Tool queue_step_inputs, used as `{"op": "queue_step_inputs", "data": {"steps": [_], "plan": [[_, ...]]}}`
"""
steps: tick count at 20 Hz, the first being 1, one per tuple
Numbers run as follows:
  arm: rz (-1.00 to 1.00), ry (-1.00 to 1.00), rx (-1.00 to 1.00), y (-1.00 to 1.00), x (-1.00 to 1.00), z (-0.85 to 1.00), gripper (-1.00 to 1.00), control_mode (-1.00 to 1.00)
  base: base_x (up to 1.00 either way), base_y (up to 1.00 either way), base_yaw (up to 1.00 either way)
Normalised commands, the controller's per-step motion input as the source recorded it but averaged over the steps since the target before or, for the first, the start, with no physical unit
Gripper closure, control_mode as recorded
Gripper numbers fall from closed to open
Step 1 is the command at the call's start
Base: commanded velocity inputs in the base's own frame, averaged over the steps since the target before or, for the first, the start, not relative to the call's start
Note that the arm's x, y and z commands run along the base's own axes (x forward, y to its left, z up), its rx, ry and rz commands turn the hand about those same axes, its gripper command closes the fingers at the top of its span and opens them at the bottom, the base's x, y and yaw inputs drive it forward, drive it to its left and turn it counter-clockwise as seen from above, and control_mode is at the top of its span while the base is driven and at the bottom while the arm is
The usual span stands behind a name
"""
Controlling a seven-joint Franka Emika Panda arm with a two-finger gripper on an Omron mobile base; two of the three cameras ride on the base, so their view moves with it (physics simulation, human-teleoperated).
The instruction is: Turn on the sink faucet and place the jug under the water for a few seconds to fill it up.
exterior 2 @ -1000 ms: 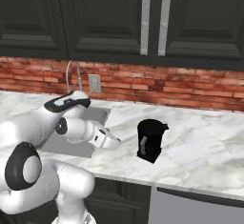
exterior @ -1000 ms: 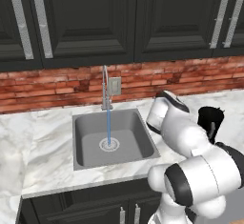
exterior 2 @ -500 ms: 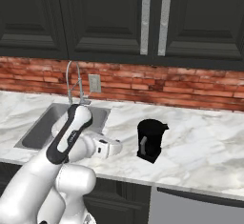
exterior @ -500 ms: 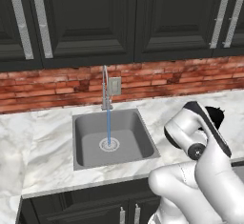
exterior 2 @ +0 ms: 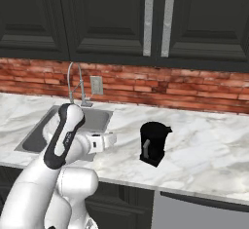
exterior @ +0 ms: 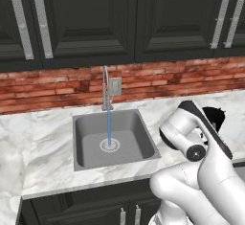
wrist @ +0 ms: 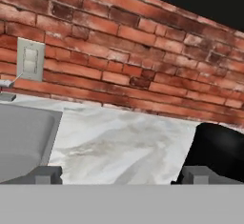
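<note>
arm: swung right, away from the sink (exterior: 86, 138) | tool (exterior 2: 109, 140): closer to jug (exterior 2: 153, 143)

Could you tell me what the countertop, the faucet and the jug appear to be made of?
The countertop looks like polished white marble, going by its grey veining. The faucet seems brushed metal: thin, silver-grey, dull sheen. The jug is matte black, perhaps plastic or coated metal; the render leaves that open.

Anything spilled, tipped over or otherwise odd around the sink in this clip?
Nothing stands out. The thin light-blue water stream falls straight into the square grey sink, and the small black cylindrical jug stands upright on the white marble counter, apart from the open claw.
</note>
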Motion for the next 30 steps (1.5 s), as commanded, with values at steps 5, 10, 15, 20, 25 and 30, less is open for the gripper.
{"op": "queue_step_inputs", "data": {"steps": [5,10,15,20,25,30], "plan": [[-0.07,0.27,-0.11,-0.02,-0.35,0.8,-1.0,-1.0,0.0,0.0,0.0],[-0.21,0.06,-0.03,-0.34,-0.73,-0.07,-1.0,-1.0,0.0,0.0,0.0],[-0.23,0.0,0.03,-0.56,-0.83,-0.27,-1.0,-1.0,0.0,0.0,0.0],[-0.14,0.0,0.12,-0.86,-0.31,-0.02,-1.0,-1.0,0.0,0.0,0.0],[-0.09,0.04,0.09,-0.88,-0.04,0.0,-1.0,-1.0,0.0,0.0,0.0],[-0.06,0.03,0.07,-0.69,-0.31,-0.03,-1.0,-1.0,0.0,0.0,0.0]]}}
